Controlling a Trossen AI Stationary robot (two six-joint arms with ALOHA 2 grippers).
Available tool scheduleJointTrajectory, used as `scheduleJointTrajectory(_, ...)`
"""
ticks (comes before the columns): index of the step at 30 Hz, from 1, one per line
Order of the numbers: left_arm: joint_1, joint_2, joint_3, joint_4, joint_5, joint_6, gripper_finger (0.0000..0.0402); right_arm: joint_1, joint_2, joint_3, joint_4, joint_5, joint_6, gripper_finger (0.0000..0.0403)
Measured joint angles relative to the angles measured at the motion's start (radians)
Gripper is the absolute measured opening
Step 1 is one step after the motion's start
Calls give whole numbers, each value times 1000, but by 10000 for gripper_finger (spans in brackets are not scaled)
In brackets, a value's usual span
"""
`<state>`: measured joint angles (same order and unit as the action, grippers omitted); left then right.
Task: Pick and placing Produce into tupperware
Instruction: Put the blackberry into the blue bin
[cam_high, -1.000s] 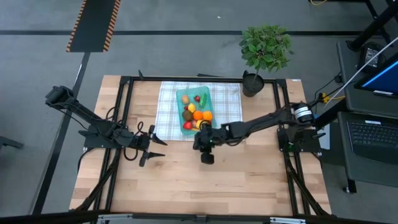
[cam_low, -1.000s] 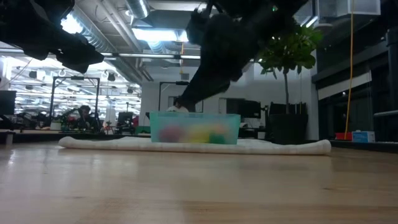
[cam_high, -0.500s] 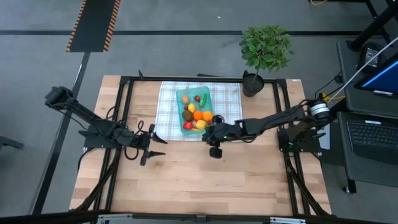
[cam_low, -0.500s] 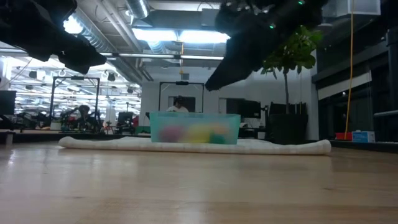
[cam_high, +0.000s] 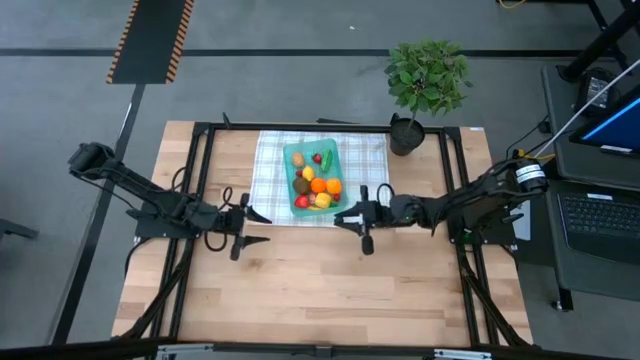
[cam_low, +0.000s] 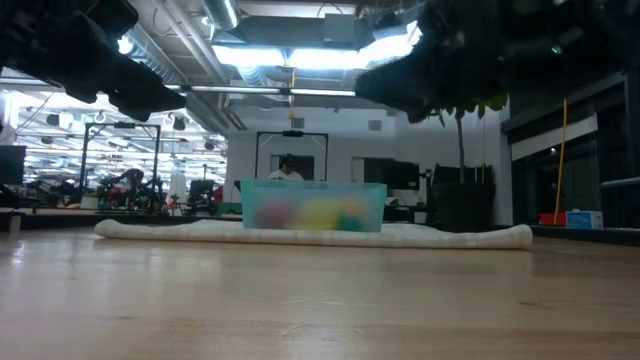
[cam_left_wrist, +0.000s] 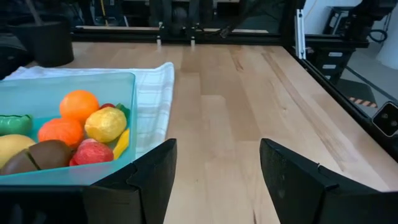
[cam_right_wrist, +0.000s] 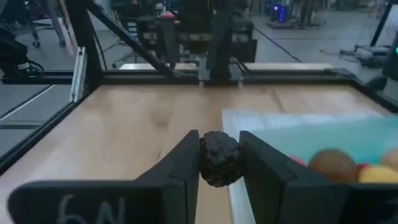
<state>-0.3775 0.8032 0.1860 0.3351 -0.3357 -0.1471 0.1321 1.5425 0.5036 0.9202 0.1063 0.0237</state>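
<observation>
- Two grippers are mine. My right gripper (cam_high: 360, 222) hangs above the desk (cam_high: 300, 290) just beside the tupperware's near right corner, its fingers clamped on a small dark lumpy ball (cam_right_wrist: 219, 158).
- My left gripper (cam_high: 247, 227) waits over bare desk to the left of the checked cloth (cam_high: 270, 165), fingers spread wide and empty.
- The tupperware (cam_high: 313, 178) sits on that cloth toward the far middle of the desk, with the produce (cam_high: 318, 187) piled inside: oranges, a yellow piece, brown ones, something red, a green piece.
- I see no produce loose on the desk, so I judge this dark piece to be the last or nearly so.
- Risk: the ball is held only between the fingertips. A quick swing toward the tupperware could roll it out and send it across the desk.
- Risk: the pile is already crowded. Dropped from high, the ball may bounce off the oranges and over the low rim.
- Risk: coming in too low could catch the rim and drag tupperware and cloth.
- The potted plant (cam_high: 427, 80) stands well clear at the far right.
</observation>
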Motion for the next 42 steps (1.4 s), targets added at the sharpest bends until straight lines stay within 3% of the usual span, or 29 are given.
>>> scheduleJointTrajectory(8, 45, 2, 0, 1, -4, 0, 221, 0, 1, -39, 54, 134, 36, 99)
scheduleJointTrajectory(14, 87, 2, 0, 15, -92, 0, 221, 0, 1, -21, 49, 279, 49, 99)
scheduleJointTrajectory(21, 147, 2, 0, 16, -122, -1, 221, -2, 1, -15, 47, 418, 27, 99)
scheduleJointTrajectory(34, 194, 2, 0, 18, -143, -8, 222, -26, 1, -9, 31, 385, 51, 99)
scheduleJointTrajectory(42, 194, 2, 0, 17, -143, -8, 218, -129, 1, 124, -150, 317, 19, 98)
